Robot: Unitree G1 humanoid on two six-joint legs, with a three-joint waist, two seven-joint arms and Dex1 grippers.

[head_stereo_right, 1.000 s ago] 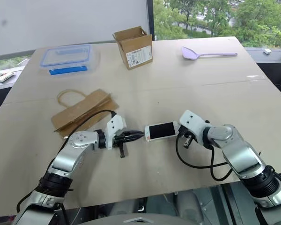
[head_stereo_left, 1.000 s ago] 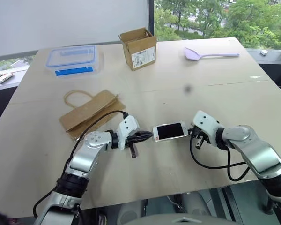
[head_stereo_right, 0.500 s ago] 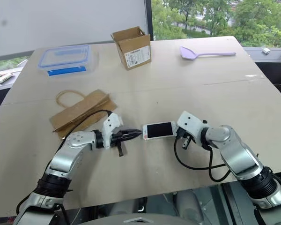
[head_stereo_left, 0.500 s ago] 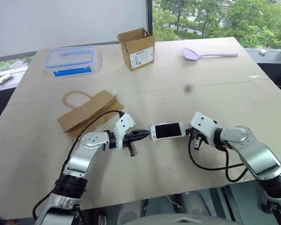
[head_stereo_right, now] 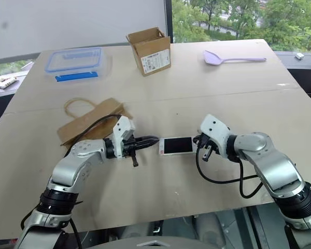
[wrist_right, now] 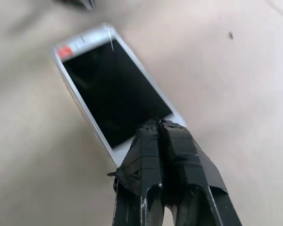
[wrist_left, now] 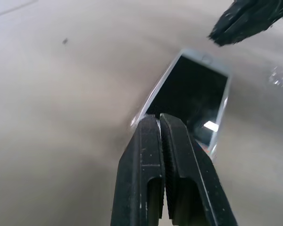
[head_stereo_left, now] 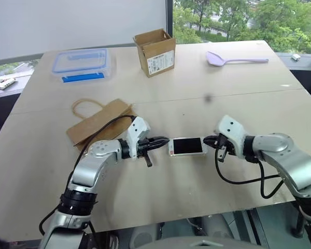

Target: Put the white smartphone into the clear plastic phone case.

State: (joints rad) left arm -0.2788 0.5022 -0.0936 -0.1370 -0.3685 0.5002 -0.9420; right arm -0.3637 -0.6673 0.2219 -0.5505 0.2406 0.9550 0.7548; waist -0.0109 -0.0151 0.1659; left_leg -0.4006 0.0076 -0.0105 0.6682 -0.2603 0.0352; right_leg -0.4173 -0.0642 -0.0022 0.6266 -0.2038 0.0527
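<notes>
- Since a second ago both arms have come up a bit and the white smartphone has stayed down on the table between them; camera also shifted a little, everything else on the table unchanged.
- White smartphone: screen up, long axis running left-right, near the front-middle of the table, lying between the two raised grippers.
- Left gripper: fingers pressed together, no gap, tips at the phone's left short end. In the left wrist view the closed fingers overlap that end of the phone; they are raised above it, not holding it.
- Right gripper: fingers also closed tight, tips at the phone's right short end. In the right wrist view the closed tips sit over the white bezel of the phone; they are raised above it, not holding it.
- Clear plastic phone case: a glinting see-through rim shows along the phone's edges in the left wrist view; cannot tell if the phone is fully seated in it.
- Brown paper bag lies flat behind the left arm, handle loop toward the far left.
- Blue-lidded clear food box at far left of the table.
- Open cardboard box upright at far centre.
- Lilac spoon at far right, well apart from the phone.
</notes>
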